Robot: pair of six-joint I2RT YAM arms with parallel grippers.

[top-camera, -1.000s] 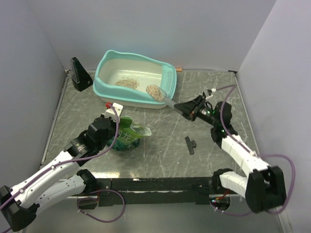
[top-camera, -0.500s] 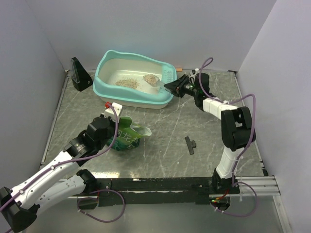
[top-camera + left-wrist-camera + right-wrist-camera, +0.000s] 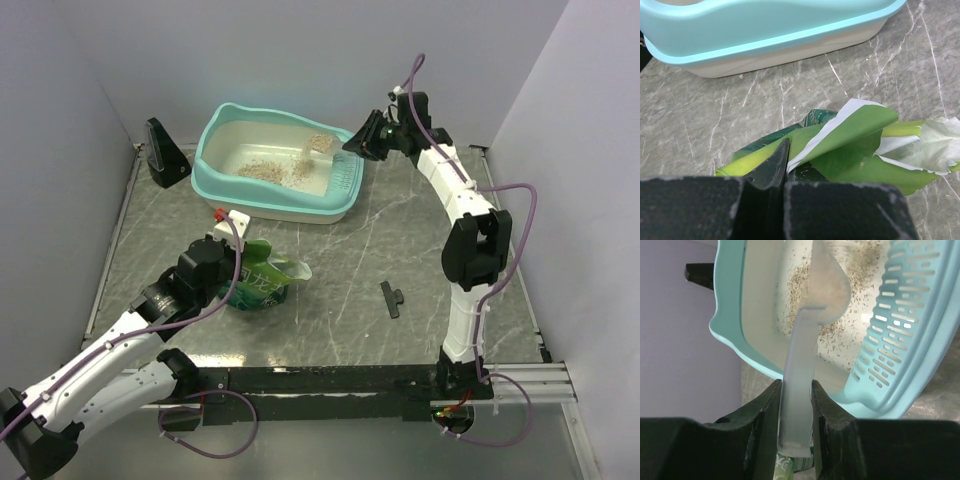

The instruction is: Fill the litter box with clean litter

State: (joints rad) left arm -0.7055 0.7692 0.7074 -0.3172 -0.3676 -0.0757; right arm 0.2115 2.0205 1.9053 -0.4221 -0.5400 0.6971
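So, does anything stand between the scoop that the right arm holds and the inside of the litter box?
Nothing visible does. The right gripper holds the scoop by its handle, and the scoop's bowl is over the cream inside of the litter box, past the slotted end, above scattered clean litter.

Turquoise-rimmed litter box (image 3: 224,185) — beige clean litter (image 3: 268,172) scattered inside

It looks like a robot lab cell: plain grey walls (image 3: 300,60) enclose a marble-patterned surface (image 3: 340,290), and a left arm (image 3: 90,365) and right arm (image 3: 452,185) are bolted to a black rail (image 3: 320,380).
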